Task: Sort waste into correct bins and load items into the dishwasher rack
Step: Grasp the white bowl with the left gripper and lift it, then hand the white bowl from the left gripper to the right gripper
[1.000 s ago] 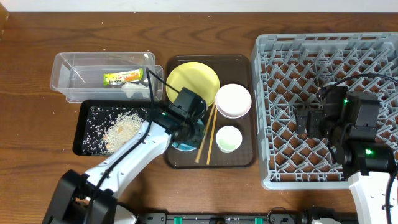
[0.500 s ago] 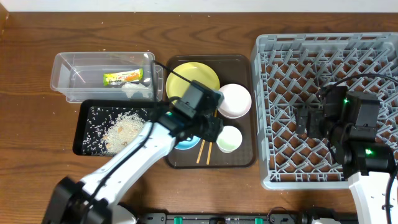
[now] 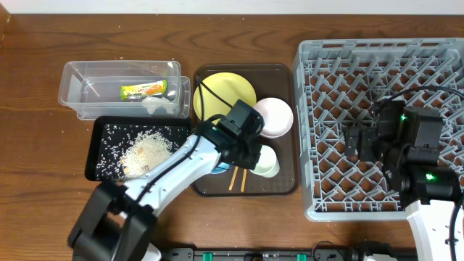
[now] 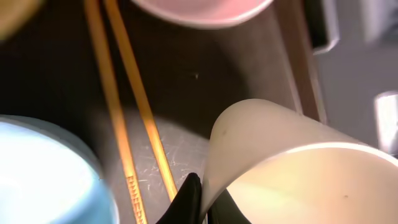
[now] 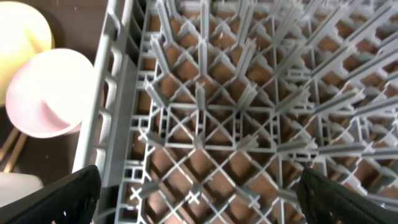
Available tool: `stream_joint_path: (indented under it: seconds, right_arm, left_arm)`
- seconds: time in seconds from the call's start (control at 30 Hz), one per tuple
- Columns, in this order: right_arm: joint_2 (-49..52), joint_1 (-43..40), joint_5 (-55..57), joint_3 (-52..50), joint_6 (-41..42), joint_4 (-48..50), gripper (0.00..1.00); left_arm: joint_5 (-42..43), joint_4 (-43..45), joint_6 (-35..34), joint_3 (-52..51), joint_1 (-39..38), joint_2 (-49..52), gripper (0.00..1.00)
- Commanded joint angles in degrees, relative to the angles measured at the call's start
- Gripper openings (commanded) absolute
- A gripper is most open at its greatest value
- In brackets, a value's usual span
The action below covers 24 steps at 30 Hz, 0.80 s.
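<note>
Left gripper [image 3: 255, 154] has shifted to the cup [image 3: 269, 164]; tray [image 3: 287, 185] on wooden table [image 3: 43, 152].

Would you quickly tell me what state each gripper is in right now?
Left gripper: closed, pinching the wall of the small pale cup.
Right gripper: open, holding nothing, above the dishwasher rack.

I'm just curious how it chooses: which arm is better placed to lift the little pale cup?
Left. Its hand is at the small pale cup on the brown tray, fingertip by the rim. The right hand hangs over the grey rack, away from it.
</note>
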Motion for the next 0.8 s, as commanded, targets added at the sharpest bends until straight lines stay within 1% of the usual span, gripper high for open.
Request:
stream_joint_path:
  seconds: [0.0,0.07,0.13,0.2,0.33,0.37,0.47,0.53,0.67,0.77]
  right_arm:
    - [-0.4,-0.4,0.3,1.1,0.8,2.4,0.99]
    - [-0.4,-0.4,-1.0,1.1,0.7,4.9,0.99]
    - [-0.3,-0.4,-5.6,1.1,0.7,7.2,0.99]
    - [0.1,-0.4,-15.3,1.1,-1.0,8.8,0.99]
    - [2.4,0.3,-35.3,1.1,-5.4,9.5,0.98]
    - [3.1,0.8,-38.3,1.1,-6.2,9.5,0.98]
    - [6.0,2.9,-43.9,1.1,-8.9,10.2,0.99]
    - [8.0,4.4,-46.4,1.1,-9.4,12.1,0.99]
    - [11.7,7.3,-55.3,1.1,-10.9,19.8,0.99]
    - [13.6,9.0,-58.3,1.1,-10.8,26.1,0.99]
  left_arm:
    - [3.8,1.1,-2.1,1.1,4.2,-6.8,0.06]
    - [6.7,3.2,-4.0,1.1,7.7,-9.2,0.06]
    - [10.4,7.0,-8.4,1.1,12.0,-10.2,0.06]
    - [16.8,12.0,-13.2,1.0,16.3,-9.9,0.06]
    - [35.3,23.8,-20.3,1.0,22.0,-6.5,0.06]
    - [40.4,26.9,-21.8,1.0,22.6,-5.2,0.06]
    - [51.2,33.6,-26.0,1.0,22.7,-2.4,0.06]
    - [55.1,35.7,-27.7,1.0,22.2,-1.3,0.06]
    - [56.8,35.7,-28.4,1.0,21.1,-1.0,0.06]
    - [58.4,35.7,-28.8,1.0,20.2,-1.0,0.06]
